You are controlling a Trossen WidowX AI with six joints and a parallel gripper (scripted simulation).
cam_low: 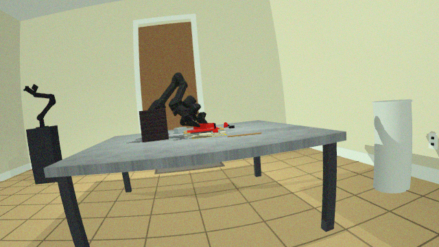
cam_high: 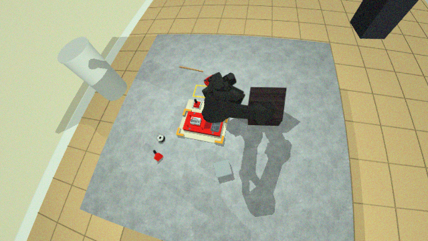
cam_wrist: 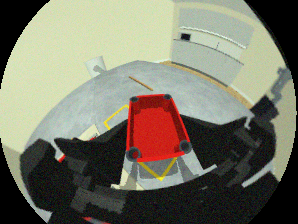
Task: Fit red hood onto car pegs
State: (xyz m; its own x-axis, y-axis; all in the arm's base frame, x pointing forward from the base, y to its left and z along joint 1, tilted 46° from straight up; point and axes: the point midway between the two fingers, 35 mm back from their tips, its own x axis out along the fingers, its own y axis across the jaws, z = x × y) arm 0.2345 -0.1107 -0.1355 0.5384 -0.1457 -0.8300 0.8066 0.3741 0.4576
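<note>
The red hood (cam_high: 207, 80) (cam_low: 206, 125) (cam_wrist: 156, 125) is between my gripper's fingers; the wrist view shows its walls and dark round corner bosses. My gripper (cam_low: 200, 123) (cam_wrist: 154, 119) is shut on the hood and holds it a little above the table, with a shadow beneath it. In the top view the arm hides most of the hood. The red chassis (cam_high: 200, 129) lies in the cream jig (cam_high: 200, 136) with orange corners. The silver engine block (cam_high: 195, 120) sits on its deck. The arm covers part of the chassis; the pegs are too small to make out clearly.
A small red part with a black knob (cam_high: 196, 104) stands beside the chassis; another red part (cam_high: 158, 156) and a wheel (cam_high: 160, 138) lie farther off. A grey block (cam_high: 223, 169), a thin orange stick (cam_high: 191, 69) (cam_wrist: 141, 83) and a yellow outline (cam_high: 194, 91) are on the table.
</note>
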